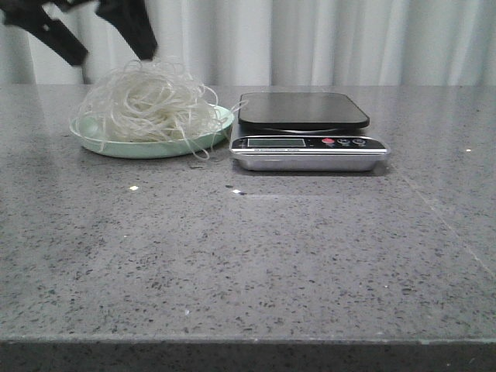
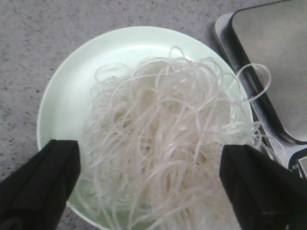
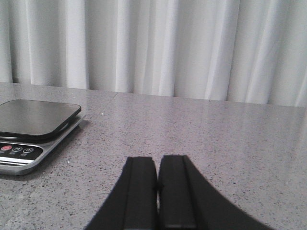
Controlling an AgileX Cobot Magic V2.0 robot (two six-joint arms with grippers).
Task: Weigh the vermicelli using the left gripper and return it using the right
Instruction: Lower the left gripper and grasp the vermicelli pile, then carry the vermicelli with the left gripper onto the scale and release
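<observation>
Your left gripper hangs directly above the vermicelli, jaws spread wide and holding nothing; in the left wrist view the two black fingers flank the tangle on either side. The noodles sit heaped on the mint-green plate, which stands at about 9 o'clock from the kitchen scale, the two rims just beside each other, with one stray loop reaching over the scale's edge. The heap is roughly round, with no clear long axis, so a straight drop should bracket it. The left arm is plainly the nearer one. Your right gripper rests low over bare grey table, fingers pressed together and empty, with the scale off at its 10 o'clock. Count: one noodle tangle, one plate, one scale, its platform bare.
</observation>
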